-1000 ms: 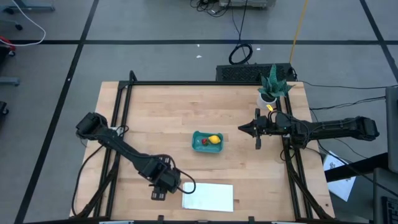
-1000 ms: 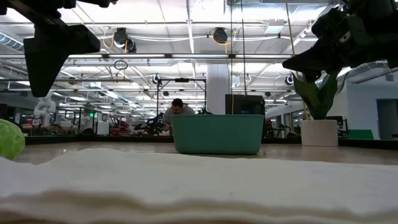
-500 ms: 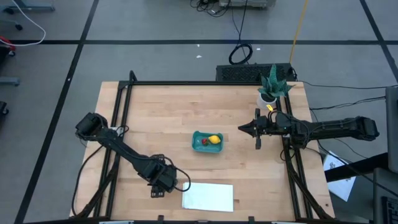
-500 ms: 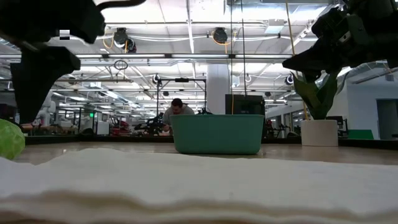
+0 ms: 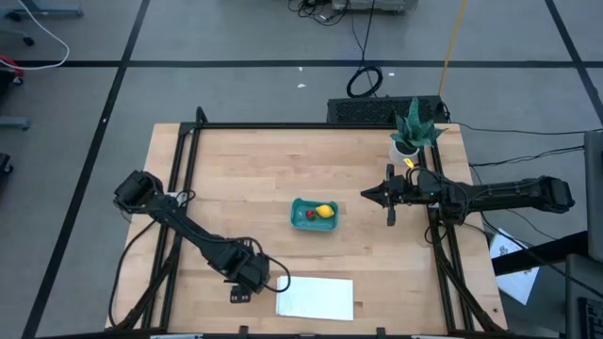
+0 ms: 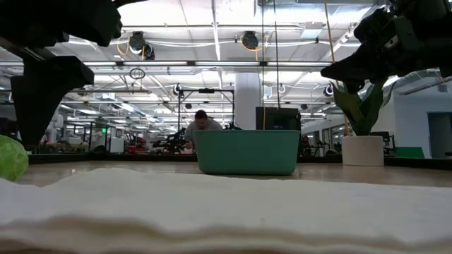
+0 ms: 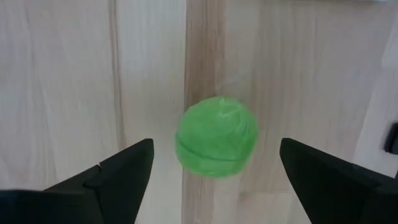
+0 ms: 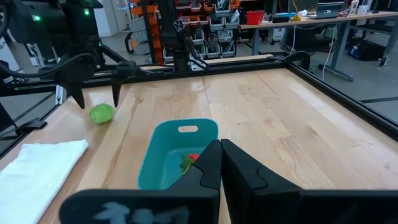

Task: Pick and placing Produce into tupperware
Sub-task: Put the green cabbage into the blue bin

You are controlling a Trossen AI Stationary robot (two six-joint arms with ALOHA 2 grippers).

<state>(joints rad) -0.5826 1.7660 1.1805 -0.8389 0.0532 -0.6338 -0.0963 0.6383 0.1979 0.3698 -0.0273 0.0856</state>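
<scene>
The green ball (image 7: 216, 137) lies on the bare wood near the table's front left. My left gripper (image 7: 214, 177) hangs open over it, pointing down, one finger on either side, touching nothing. In the high view this gripper (image 5: 241, 284) hides the ball. The teal tupperware (image 5: 314, 216) stands at mid-table with the yellow lemon (image 5: 324, 211) and the dark red fruit (image 5: 308, 215) inside. My right gripper (image 5: 366, 195) waits shut and level to the tub's right, above the table.
A flat white sheet (image 5: 316, 298) lies by the near edge, just right of the left gripper. A potted plant (image 5: 413, 130) stands at the far right corner. Black frame rails run along the table's sides. A person shows in the room beyond the tub.
My left gripper has sunk toward the green ball and turned a little about its own axis; the ball has stayed where it was.
</scene>
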